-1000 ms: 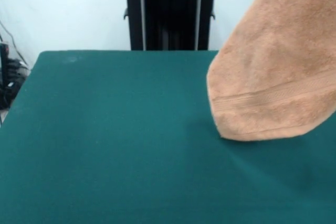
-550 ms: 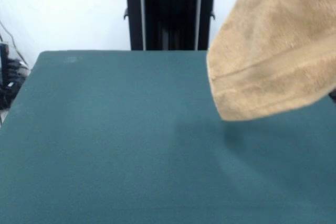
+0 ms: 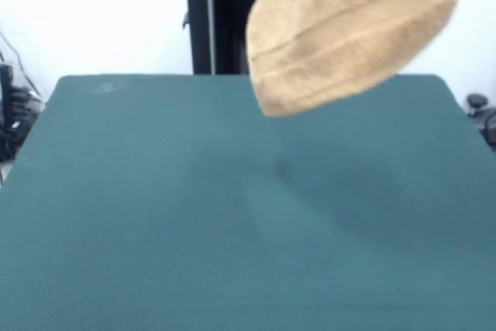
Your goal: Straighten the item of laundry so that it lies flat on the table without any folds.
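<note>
One tan towel (image 3: 349, 32) is seen hanging in the air above the far middle of the green tabletop (image 3: 155, 215), its banded hem lowest. The tool is not seen. The hem should be lowered first, then dragged flat.

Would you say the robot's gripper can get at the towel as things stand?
Probably yes: the towel hangs in the air above the green table, its top running out of the picture, so something already holds it up there. The gripper itself is not in view, so I cannot confirm its hold.
</note>
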`<act>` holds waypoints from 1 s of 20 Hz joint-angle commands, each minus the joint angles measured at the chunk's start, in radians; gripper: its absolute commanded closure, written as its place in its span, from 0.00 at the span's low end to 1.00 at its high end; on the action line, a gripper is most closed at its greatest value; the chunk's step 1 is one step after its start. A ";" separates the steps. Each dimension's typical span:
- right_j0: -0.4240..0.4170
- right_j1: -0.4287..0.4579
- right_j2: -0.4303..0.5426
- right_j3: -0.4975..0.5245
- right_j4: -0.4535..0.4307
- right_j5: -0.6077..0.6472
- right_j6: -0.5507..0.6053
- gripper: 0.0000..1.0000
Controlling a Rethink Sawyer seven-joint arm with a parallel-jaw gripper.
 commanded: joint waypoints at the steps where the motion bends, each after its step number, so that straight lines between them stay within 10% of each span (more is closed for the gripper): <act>1: -0.055 -0.093 0.022 0.228 -0.066 0.098 -0.103 1.00; 20: -0.142 -0.211 0.084 0.391 -0.146 0.002 -0.121 1.00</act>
